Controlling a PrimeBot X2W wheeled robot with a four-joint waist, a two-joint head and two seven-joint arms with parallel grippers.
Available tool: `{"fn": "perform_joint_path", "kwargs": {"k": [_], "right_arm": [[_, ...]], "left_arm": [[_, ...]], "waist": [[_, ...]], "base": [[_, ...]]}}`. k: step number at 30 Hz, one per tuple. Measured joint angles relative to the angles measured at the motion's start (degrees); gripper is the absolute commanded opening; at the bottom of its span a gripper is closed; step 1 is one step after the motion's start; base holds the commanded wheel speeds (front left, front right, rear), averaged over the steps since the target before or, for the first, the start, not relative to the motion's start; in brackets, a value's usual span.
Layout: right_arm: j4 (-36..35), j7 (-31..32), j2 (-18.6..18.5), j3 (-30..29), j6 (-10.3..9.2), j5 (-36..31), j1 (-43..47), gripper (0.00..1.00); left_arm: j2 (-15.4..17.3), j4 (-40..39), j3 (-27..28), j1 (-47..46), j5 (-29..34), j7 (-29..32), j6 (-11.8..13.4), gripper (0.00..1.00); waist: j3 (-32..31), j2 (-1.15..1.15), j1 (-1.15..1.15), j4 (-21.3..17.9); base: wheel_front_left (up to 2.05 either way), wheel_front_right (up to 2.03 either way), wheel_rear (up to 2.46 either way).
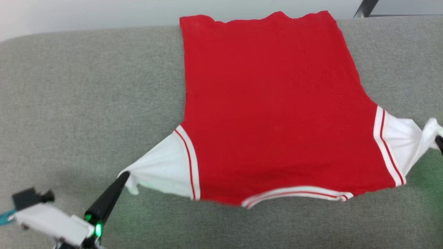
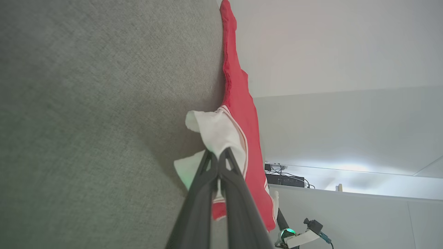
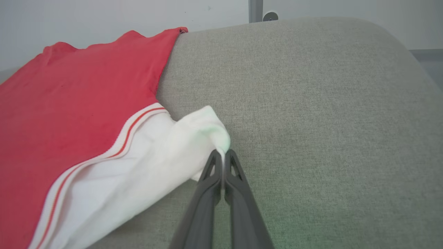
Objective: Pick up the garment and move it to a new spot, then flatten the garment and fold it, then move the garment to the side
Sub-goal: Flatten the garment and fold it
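The garment (image 1: 273,114), a bright-red T-shirt with white sleeves, lies spread on the grey cushion, its hem at the far edge and its collar toward me. My left gripper (image 1: 124,175) is shut on the tip of the left white sleeve, pulling it out to a point. At the right edge of the head view, my right gripper (image 1: 439,140) is shut on the other sleeve's tip. The left wrist view has the left gripper (image 2: 218,154) pinching white sleeve cloth (image 2: 216,133). Seen from the right wrist, the right gripper (image 3: 223,154) pinches the bunched white sleeve (image 3: 166,162).
The grey fabric cushion (image 1: 86,103) stretches wide to the left and right of the shirt. Its far edge (image 1: 86,33) meets a pale wall. A dark bar (image 1: 365,7) stands at the back right. Boxes and cables (image 2: 285,178) sit on a ledge in the left wrist view.
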Motion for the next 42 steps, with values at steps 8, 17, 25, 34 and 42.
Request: {"fn": "perform_joint_path", "kwargs": {"k": [8,17,25,34,42], "right_arm": [[-5.6,3.7,2.5,-7.3,0.01,-2.0,7.6,0.00],[-6.9,8.5,4.2,-5.3,0.00,-9.2,10.3,0.00],[-5.4,8.6,6.3,-2.9,-0.01,-10.8,9.6,0.00],[1.2,5.3,7.2,-1.0,0.07,-13.8,6.5,0.00],[1.6,1.9,5.1,1.3,0.04,-14.5,4.8,1.00]], "left_arm": [[-0.2,-8.1,2.5,9.9,-0.3,-1.7,1.5,0.00],[-2.4,0.6,-4.7,7.1,6.3,-3.4,2.3,0.00],[-2.3,8.4,-9.4,4.0,16.0,-7.7,1.4,0.00],[-2.7,14.9,-14.1,-0.1,25.1,-12.5,1.8,0.00],[-3.3,16.9,-14.6,-1.4,25.6,-13.6,0.4,0.00]], "waist": [[0.2,0.00,0.00,0.1],[0.1,0.00,0.00,0.3],[0.8,0.00,0.00,-0.3],[1.9,0.00,0.00,0.1],[2.2,0.00,0.00,0.5]], "base": [[0.00,0.00,0.00],[0.00,0.00,0.00],[0.00,0.00,0.00],[0.00,0.00,0.00],[0.00,0.00,0.00]]}}
